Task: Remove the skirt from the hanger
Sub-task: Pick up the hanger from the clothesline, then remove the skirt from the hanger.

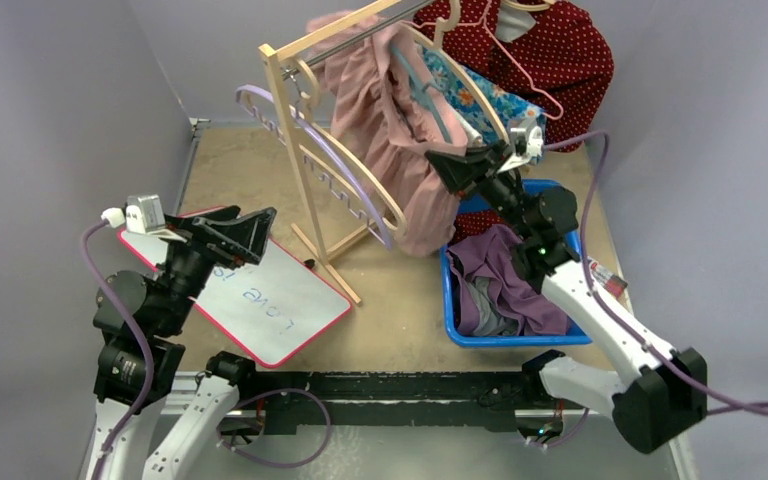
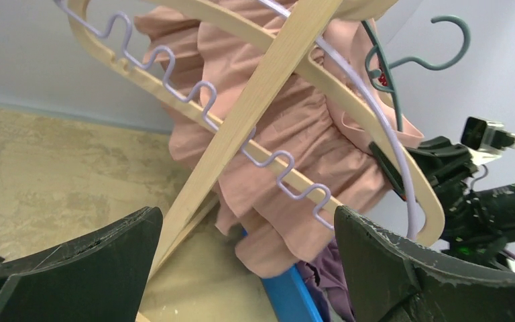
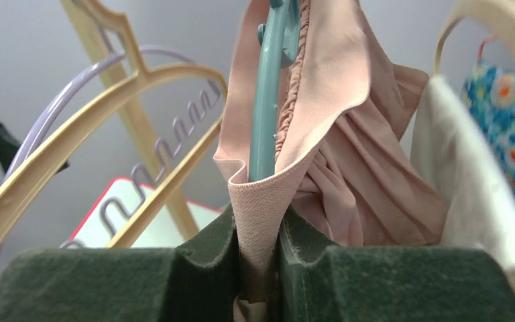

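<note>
On the tan table (image 1: 400, 300) stands the light wooden garment rack (image 1: 285, 120), and the dusty-pink gathered skirt (image 1: 380, 130) hangs from it on a slim teal plastic hanger (image 3: 268, 100), beside the far-left corner of the blue plastic basket (image 1: 447, 300). We judge the task barely begun: the skirt is not yet off. What is done is the grip. The right tool (image 3: 258, 255) is clenched on the skirt's elastic waistband (image 3: 261, 194), which wraps round the hanger's lower end just above the pads. The left tool (image 1: 245, 232) hangs released, jaws wide, over the pink-framed whiteboard (image 1: 280, 310), well apart from the skirt. Left to do: draw the waistband off that hanger end, then free the other side, which may be hooked on too, though we cannot see it.
</note>
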`<state>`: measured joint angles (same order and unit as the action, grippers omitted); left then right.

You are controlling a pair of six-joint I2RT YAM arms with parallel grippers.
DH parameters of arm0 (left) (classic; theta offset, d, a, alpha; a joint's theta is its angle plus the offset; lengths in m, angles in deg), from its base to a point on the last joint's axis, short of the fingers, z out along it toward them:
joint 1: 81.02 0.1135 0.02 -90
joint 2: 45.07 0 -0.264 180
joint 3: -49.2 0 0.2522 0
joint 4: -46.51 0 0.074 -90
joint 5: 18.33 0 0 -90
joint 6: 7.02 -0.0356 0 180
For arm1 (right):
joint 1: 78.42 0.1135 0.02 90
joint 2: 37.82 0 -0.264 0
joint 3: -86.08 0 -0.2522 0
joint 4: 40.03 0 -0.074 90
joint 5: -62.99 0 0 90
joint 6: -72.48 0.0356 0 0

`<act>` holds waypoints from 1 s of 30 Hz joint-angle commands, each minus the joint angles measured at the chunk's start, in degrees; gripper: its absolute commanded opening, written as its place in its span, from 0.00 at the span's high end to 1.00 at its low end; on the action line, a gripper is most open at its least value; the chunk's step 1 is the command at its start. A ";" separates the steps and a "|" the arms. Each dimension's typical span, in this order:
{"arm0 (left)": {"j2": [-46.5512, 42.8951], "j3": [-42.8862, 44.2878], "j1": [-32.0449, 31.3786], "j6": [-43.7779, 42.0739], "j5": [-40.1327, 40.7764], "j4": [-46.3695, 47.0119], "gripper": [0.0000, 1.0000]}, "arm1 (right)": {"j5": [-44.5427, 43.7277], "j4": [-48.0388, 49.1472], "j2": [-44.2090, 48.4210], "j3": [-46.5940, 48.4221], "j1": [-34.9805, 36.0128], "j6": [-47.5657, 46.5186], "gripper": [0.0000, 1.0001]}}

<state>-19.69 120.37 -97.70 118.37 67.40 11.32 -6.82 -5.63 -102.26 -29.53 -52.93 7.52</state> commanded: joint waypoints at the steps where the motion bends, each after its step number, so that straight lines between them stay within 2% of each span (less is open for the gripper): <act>1: 1.39 -1.99 -0.27 1.27 -0.36 1.85 0.00 | 2.20 -9.42 8.92 -1.69 0.21 0.26 1.00; 5: 2.08 -2.30 -0.26 0.98 0.08 1.31 0.00 | 5.09 -22.83 13.14 -2.30 0.24 0.67 1.00; 11: 4.32 -1.75 -0.27 0.11 0.55 -0.25 0.00 | 11.68 -39.39 14.84 -3.73 0.20 2.36 1.00; 16: 5.33 -2.60 -0.23 0.79 0.52 -0.06 0.00 | 10.44 -51.07 16.67 -3.93 0.23 0.85 1.00; 25: 7.19 -3.97 -0.27 1.91 -0.67 0.51 0.00 | 16.53 -55.24 12.61 -4.01 0.48 -1.33 1.00; 30: 7.62 -4.19 -0.19 1.52 -0.97 0.17 0.00 | 13.23 -57.41 9.12 -2.79 5.57 -3.72 1.00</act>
<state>-12.37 116.46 -97.70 119.44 67.31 10.31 6.47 -62.04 -91.47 -34.65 -51.57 6.62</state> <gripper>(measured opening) 0.998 0.189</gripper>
